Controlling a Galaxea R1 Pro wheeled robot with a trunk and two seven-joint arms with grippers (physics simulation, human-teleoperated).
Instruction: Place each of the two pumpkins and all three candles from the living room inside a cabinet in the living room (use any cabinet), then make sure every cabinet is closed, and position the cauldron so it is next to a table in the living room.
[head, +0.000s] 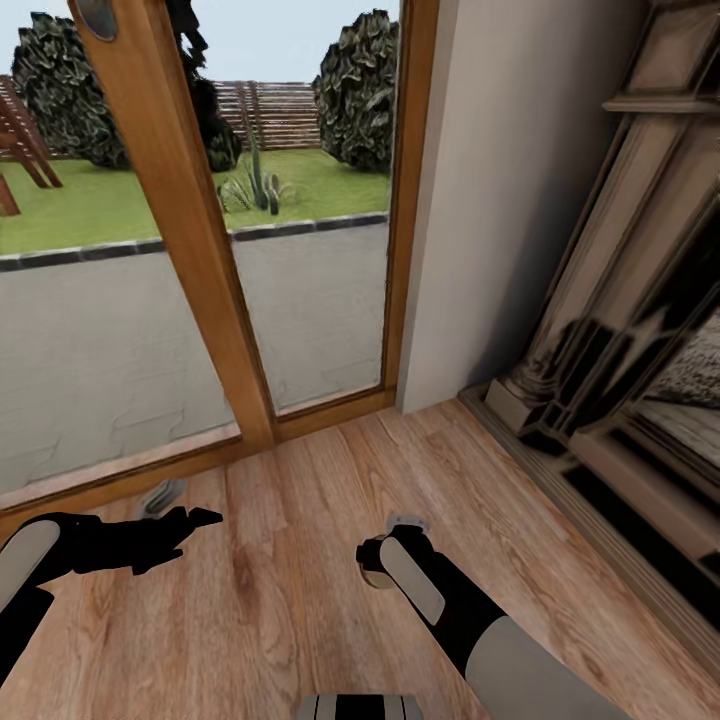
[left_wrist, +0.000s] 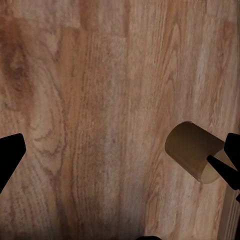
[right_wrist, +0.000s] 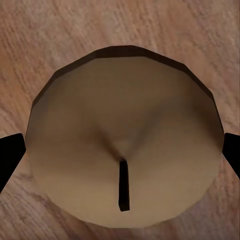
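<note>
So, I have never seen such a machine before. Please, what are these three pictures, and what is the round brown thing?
It is a simulated two-armed robot on wheels. The large picture comes from its head camera, looking down at a wood floor beside a glass door and a fireplace. The other two come from a camera on each wrist, looking along the fingers. The round thing is a candle seen from above, between the right fingers; whether they pinch it I cannot tell. The left fingers are spread open above the floor, with a tan cylinder, likely a candle, near one tip.
</note>
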